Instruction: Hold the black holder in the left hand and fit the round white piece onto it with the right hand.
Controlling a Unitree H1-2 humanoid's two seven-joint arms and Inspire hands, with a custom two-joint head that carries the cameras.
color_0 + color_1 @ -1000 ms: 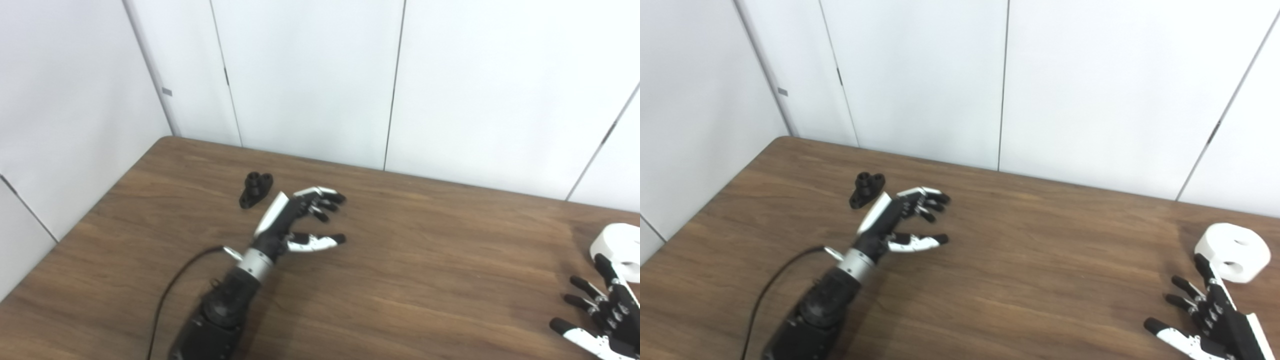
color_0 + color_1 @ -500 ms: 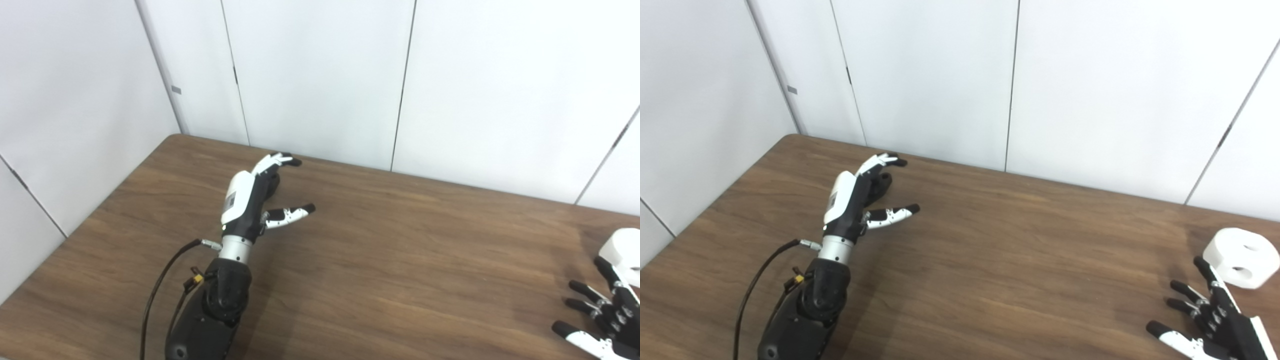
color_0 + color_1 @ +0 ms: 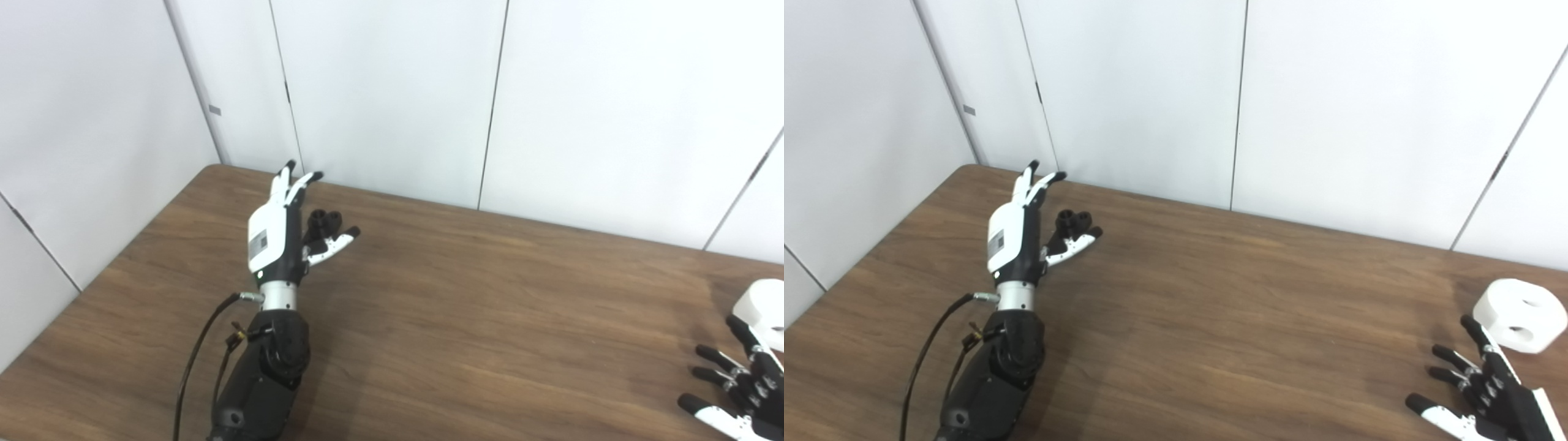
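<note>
The small black holder (image 3: 323, 221) lies on the wooden table (image 3: 465, 306) near its far left corner. My left hand (image 3: 278, 229) stands over it, open, fingers stretched up and away, thumb at the holder's near right; the palm hides part of the holder, and I cannot tell if they touch. The round white piece (image 3: 1519, 314) with two holes sits at the table's right edge. My right hand (image 3: 1482, 392) rests open just in front of it, fingers spread, holding nothing.
White wall panels (image 3: 392, 92) rise right behind the table's far edge and along its left side. A black cable (image 3: 196, 361) loops out from my left forearm above the tabletop.
My left hand swung left and forward from beside the holder to over it, turning its fingers upward. The camera shifted a little. The right hand barely moved.
</note>
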